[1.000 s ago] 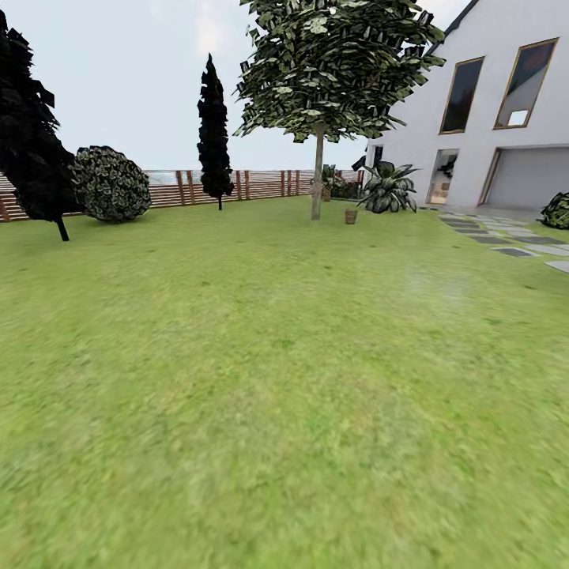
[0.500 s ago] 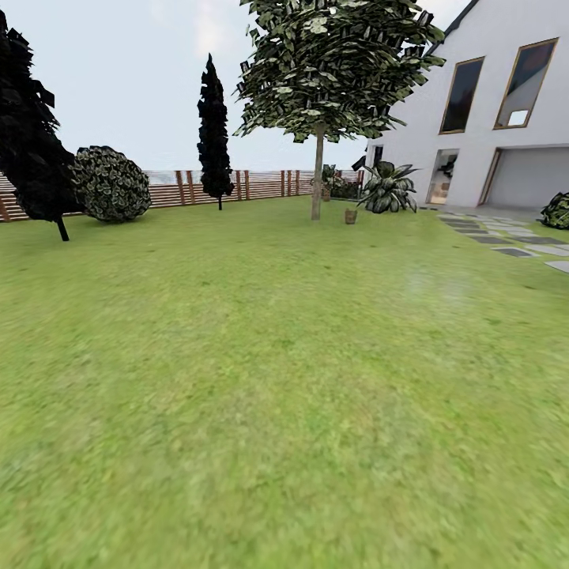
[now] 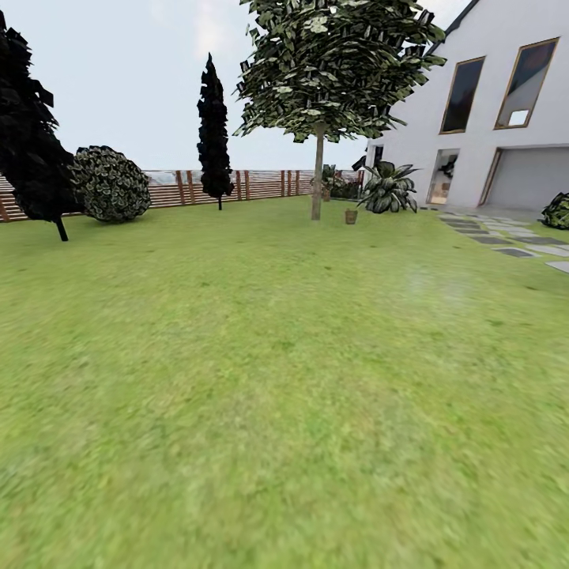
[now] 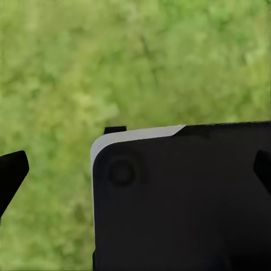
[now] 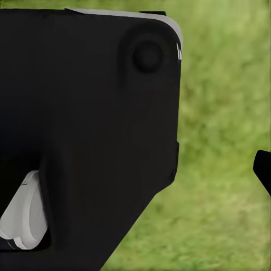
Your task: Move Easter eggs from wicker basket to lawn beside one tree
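The robot looks to be at the search-and-approach step, with nothing yet picked up. In the head view the lawn fills the lower frame, and the tree stands upper centre, its trunk before the fence. A small brown object sits just right of the trunk; it may be the wicker basket, but is too small to tell. Both wrist views face grass, and whether either gripper's fingers are spread, I cannot tell. Next, probably: drive toward that object.

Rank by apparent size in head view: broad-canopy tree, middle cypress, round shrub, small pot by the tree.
1. Broad-canopy tree
2. Middle cypress
3. Round shrub
4. Small pot
Apparent size only; the things stand at differing distances.
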Controlling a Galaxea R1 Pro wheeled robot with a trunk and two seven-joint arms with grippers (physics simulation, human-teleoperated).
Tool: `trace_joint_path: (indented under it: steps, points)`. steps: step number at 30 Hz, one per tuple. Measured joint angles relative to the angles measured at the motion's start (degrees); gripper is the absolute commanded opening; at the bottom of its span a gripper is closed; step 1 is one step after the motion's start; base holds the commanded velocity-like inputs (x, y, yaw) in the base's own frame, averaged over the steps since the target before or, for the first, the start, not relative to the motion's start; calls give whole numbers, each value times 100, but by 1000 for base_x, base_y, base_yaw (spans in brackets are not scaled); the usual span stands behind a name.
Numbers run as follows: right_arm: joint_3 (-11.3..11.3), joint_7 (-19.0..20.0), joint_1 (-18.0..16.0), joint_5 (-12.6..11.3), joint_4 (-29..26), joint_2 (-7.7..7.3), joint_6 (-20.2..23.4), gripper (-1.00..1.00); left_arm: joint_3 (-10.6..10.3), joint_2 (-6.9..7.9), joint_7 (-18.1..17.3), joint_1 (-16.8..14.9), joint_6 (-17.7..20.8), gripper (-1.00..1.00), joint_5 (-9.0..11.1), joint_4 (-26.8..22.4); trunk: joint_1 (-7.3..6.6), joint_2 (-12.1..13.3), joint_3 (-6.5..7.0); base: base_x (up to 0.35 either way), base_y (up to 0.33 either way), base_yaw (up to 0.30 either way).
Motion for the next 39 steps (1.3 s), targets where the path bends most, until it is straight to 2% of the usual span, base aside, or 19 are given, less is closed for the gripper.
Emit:
trace_joint_path:
  steps: [39]
  points:
    - [0, 0, 0, 3, -1, 0, -1, 100, 0, 6, 0, 0, -73, 100, 0, 1, -1, 0, 0, 223, 0, 0]
